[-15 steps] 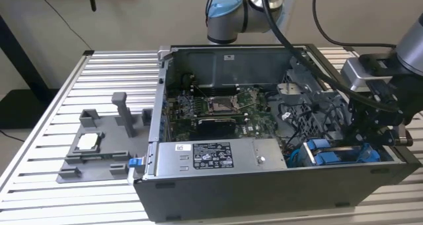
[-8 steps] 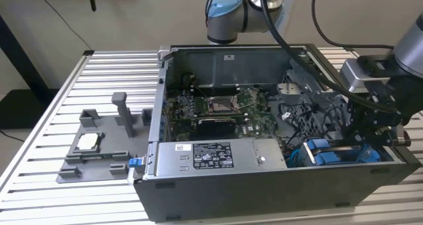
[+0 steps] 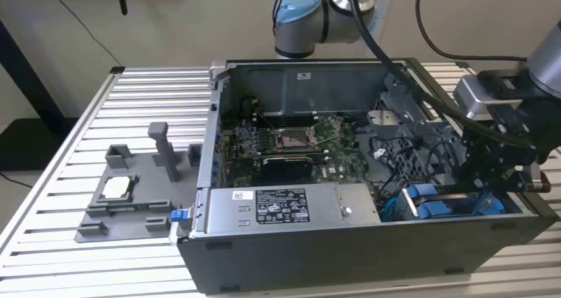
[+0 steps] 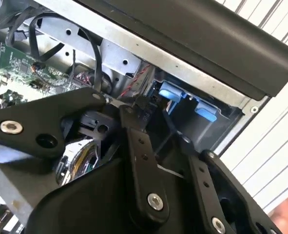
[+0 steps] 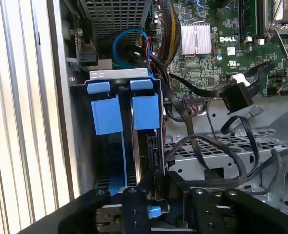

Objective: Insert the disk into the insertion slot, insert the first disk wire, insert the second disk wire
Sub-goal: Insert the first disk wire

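The disk (image 5: 144, 146) stands edge-on in the insertion slot (image 5: 119, 74), a dark slab between blue rails under blue tabs (image 5: 146, 111). In the exterior view the slot's blue tabs (image 3: 435, 203) sit at the case's near corner on the exterior view's right, and my gripper (image 3: 493, 186) hangs directly over them. In the first wrist view my gripper (image 5: 158, 195) is right at the disk's end, with a black wire connector (image 5: 159, 179) against it. A second black disk wire connector (image 5: 234, 95) with a white tag hangs loose over the metal tray. In the second wrist view my gripper (image 4: 139, 109) reaches into the bay.
The open computer case (image 3: 368, 245) lies on a slatted table (image 3: 149, 101). Inside are the motherboard (image 3: 290, 147), the grey power-supply box (image 3: 280, 206) and bundles of black cables (image 5: 207, 146). A grey fixture (image 3: 131, 193) stands on the exterior view's left.
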Robot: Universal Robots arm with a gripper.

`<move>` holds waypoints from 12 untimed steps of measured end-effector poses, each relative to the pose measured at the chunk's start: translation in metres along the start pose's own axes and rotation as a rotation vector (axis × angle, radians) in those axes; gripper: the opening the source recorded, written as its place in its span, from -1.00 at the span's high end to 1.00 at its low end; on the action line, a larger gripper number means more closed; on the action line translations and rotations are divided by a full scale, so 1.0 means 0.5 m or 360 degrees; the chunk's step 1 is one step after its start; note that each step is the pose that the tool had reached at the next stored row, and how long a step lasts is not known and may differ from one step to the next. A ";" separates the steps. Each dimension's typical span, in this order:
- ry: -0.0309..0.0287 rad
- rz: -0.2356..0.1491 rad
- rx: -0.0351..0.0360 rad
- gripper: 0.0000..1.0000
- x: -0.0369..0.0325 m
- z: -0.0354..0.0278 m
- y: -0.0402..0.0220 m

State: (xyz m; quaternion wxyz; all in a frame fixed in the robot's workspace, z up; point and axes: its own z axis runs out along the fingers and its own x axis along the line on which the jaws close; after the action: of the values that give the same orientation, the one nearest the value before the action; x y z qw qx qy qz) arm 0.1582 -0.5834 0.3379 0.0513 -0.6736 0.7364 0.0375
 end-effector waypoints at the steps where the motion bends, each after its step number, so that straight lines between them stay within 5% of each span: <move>1: -0.00003 0.0000 0.0000 0.45 -0.001 -0.008 0.000; 7: -0.00002 0.0000 0.0001 0.45 -0.007 -0.054 -0.001; 12: -0.00010 -0.0001 0.0008 0.45 -0.007 -0.059 -0.001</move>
State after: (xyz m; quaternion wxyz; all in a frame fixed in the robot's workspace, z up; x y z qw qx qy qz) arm 0.1581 -0.5834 0.3678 0.0531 -0.6736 0.7363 0.0358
